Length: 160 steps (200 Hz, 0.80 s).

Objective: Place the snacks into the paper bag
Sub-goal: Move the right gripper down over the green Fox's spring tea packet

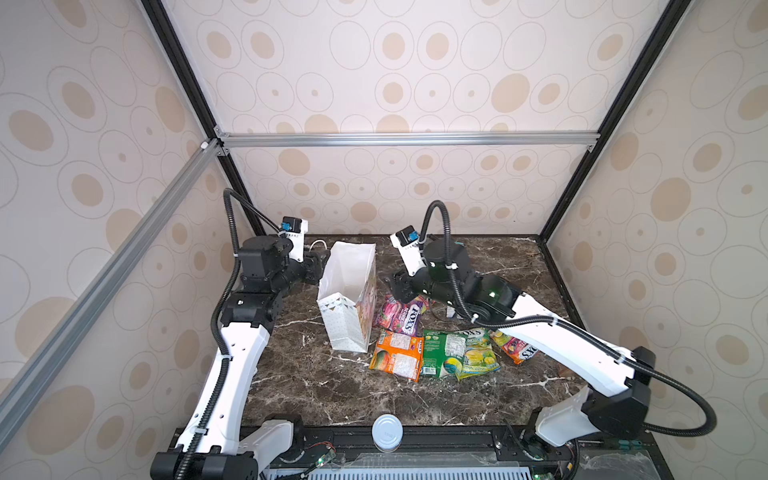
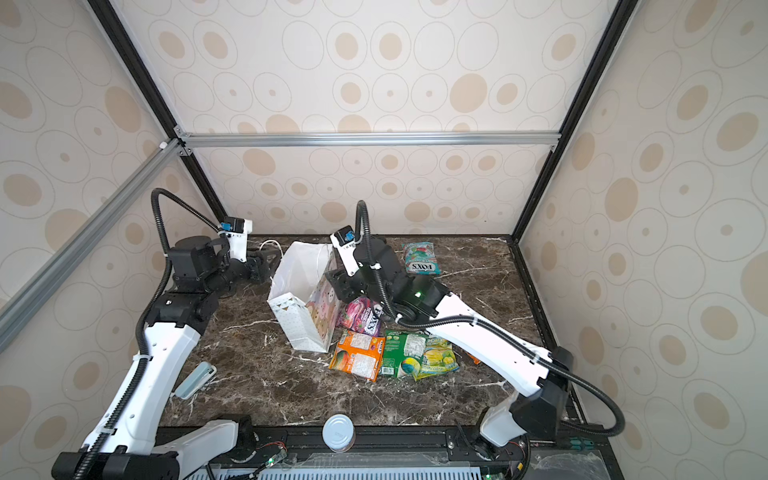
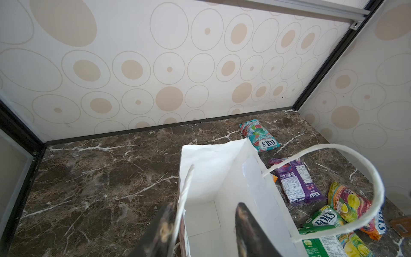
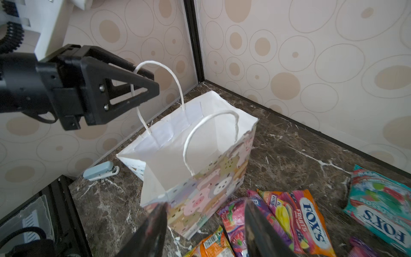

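Right wrist: paper bag [image 4: 218, 184], probable stapler [image 4: 101, 170]

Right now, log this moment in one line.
left fingers: open, around paper bag handle | right fingers: open, above snacks | snacks: on table

Blue stapler [image 2: 195, 380] lies on marble table [image 2: 270, 395] — white cap [image 2: 338, 432] at front.

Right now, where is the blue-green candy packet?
In a top view the blue-green packet lies flat by the back wall, right of the paper bag.
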Each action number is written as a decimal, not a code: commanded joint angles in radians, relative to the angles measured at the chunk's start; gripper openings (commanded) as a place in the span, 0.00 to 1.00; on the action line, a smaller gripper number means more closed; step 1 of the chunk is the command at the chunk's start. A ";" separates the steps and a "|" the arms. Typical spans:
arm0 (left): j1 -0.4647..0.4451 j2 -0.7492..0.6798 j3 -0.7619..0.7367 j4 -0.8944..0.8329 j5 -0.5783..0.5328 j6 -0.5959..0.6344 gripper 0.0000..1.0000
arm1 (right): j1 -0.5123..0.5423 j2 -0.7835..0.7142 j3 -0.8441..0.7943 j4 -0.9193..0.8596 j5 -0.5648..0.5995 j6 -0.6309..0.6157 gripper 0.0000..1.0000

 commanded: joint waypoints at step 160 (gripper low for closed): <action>0.006 -0.041 -0.029 0.056 -0.021 -0.034 0.43 | 0.131 -0.414 -0.556 -0.742 0.173 0.555 0.59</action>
